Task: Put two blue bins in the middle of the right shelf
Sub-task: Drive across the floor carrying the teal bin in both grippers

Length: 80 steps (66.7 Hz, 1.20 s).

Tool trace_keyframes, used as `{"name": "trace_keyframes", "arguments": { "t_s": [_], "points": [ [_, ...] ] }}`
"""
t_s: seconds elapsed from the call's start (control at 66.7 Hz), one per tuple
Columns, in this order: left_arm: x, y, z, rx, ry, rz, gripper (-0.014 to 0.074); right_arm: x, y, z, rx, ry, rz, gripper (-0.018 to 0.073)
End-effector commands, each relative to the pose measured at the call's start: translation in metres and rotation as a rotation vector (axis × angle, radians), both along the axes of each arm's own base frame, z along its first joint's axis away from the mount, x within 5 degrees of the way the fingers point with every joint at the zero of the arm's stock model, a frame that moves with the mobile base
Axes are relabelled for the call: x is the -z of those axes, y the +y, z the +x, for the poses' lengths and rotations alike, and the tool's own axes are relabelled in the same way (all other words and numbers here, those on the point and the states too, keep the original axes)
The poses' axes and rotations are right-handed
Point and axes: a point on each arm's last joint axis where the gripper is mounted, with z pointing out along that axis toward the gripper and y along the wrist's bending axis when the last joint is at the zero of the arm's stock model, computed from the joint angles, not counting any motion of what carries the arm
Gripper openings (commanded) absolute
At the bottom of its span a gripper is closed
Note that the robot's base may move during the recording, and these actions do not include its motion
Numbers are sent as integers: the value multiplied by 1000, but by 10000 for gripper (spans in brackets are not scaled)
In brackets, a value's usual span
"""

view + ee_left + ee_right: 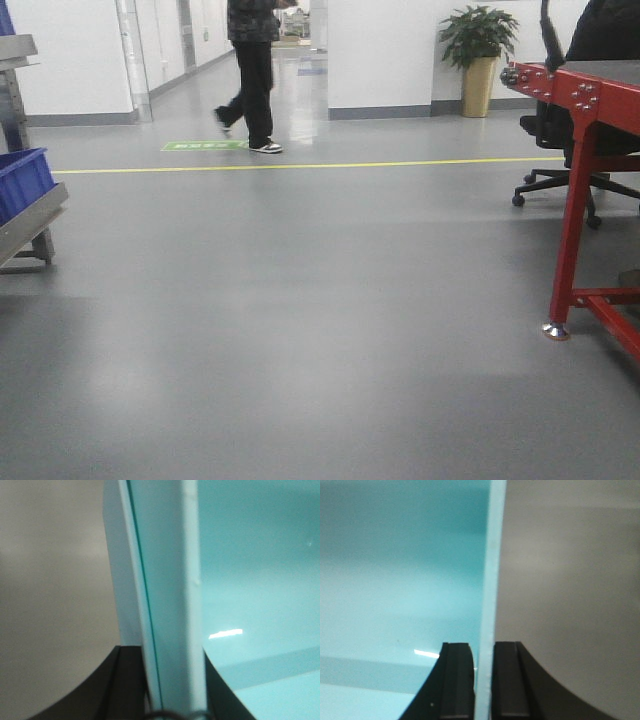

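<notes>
Both wrist views are filled by one blue bin, washed out to pale cyan. In the left wrist view my left gripper (172,692) is shut on the bin's upright wall (165,580), a dark finger (125,680) on each side and the bin's inside (260,580) to the right. My right gripper (483,680) is shut on the opposite thin wall (492,555), its pads (457,680) pressed against it, with the bin's inside (400,580) to the left. A second blue bin (22,182) rests on a metal rack (30,225) at the far left of the front view. The right shelf is out of view.
Grey floor stretches ahead with a yellow line (300,165) across it. A red-framed table (575,200) and a black office chair (570,170) stand at the right. A person (252,70) walks across the far corridor. A potted plant (478,60) stands by the back wall.
</notes>
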Motion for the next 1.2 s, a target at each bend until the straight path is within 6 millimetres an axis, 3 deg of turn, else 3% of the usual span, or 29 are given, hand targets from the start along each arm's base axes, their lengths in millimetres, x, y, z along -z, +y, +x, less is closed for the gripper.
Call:
{"name": "trace_keyframes", "arguments": {
  "t_s": [0.0, 1.185],
  "points": [
    [-25, -8, -11, 52, -148, -100, -111, -12, 6, -2, -36, -87, 56, -165],
    [-25, -7, -10, 48, -149, -94, -111, -12, 6, -2, -36, -88, 56, -165]
  ]
}}
